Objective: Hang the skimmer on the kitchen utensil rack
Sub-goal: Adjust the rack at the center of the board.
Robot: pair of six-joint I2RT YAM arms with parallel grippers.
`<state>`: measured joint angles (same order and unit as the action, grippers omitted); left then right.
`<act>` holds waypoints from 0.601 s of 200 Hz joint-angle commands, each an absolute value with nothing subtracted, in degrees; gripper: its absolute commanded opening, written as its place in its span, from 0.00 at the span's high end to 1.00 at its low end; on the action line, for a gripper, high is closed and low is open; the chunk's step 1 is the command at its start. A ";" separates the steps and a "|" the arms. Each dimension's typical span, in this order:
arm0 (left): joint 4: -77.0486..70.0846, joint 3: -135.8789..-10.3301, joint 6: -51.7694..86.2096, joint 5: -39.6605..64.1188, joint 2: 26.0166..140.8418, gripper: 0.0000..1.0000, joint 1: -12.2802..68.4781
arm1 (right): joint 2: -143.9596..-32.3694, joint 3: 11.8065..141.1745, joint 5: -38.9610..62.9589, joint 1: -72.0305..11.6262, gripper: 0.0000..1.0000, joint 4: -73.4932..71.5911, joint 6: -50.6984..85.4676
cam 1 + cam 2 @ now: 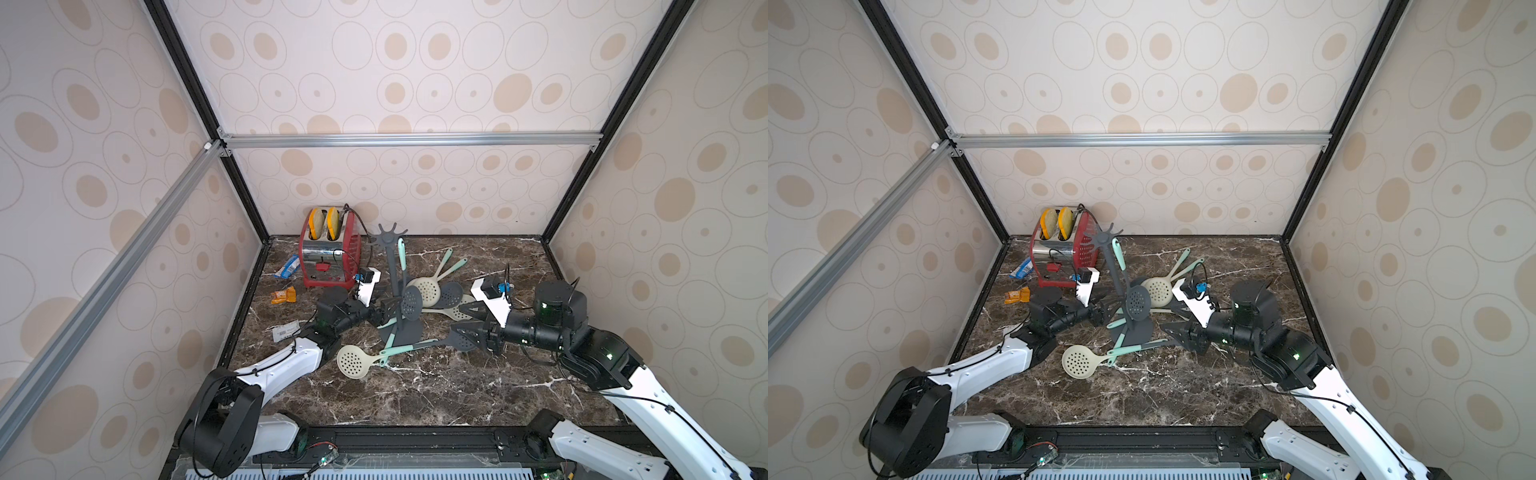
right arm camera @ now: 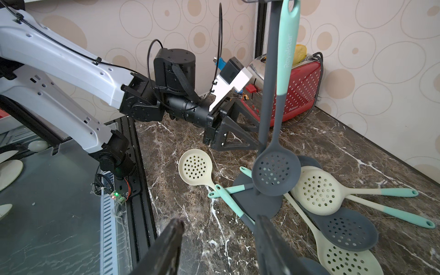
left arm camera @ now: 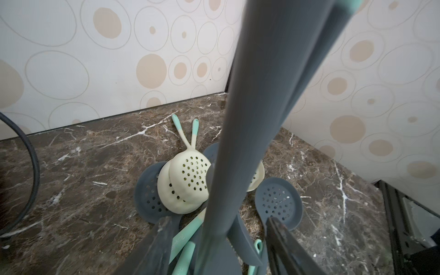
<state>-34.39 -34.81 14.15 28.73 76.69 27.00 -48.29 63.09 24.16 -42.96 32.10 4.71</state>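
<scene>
The kitchen utensil rack (image 1: pixel 388 237) stands mid-table, a dark grey pole on a round base (image 2: pixel 256 202). One dark grey skimmer (image 1: pixel 411 302) with a teal handle hangs from its crown. My left gripper (image 3: pixel 217 228) straddles the pole low down, open, with gaps on both sides; it also shows in a top view (image 1: pixel 390 316). My right gripper (image 2: pixel 219 222) is open over bare marble, holding nothing, right of the base. Another dark skimmer (image 1: pixel 462 340) lies by its fingers. A cream skimmer (image 1: pixel 352 362) lies in front of the rack.
Several cream and dark skimmers (image 1: pixel 440 291) lie piled behind and right of the rack. A red toaster (image 1: pixel 330 253) stands at the back left, its cord (image 1: pixel 361 232) near the rack's crown. Snack packets (image 1: pixel 283 296) lie along the left wall.
</scene>
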 commanded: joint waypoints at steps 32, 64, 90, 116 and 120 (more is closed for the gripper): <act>-36.64 -39.00 11.40 28.74 79.70 0.43 26.81 | -48.04 63.93 25.21 -43.15 0.48 33.31 6.01; -35.78 -41.05 11.11 29.20 80.16 0.49 26.03 | -48.14 63.76 25.56 -43.18 0.48 33.05 6.48; -34.03 -43.10 10.27 29.36 80.48 0.53 25.40 | -48.14 63.83 25.55 -43.15 0.48 33.05 6.65; -32.88 -44.44 9.72 30.79 82.10 0.59 25.05 | -48.15 63.73 25.64 -43.15 0.49 33.09 6.76; -32.79 -44.56 9.70 31.00 82.30 0.60 25.08 | -48.15 63.80 25.59 -43.20 0.49 33.18 6.73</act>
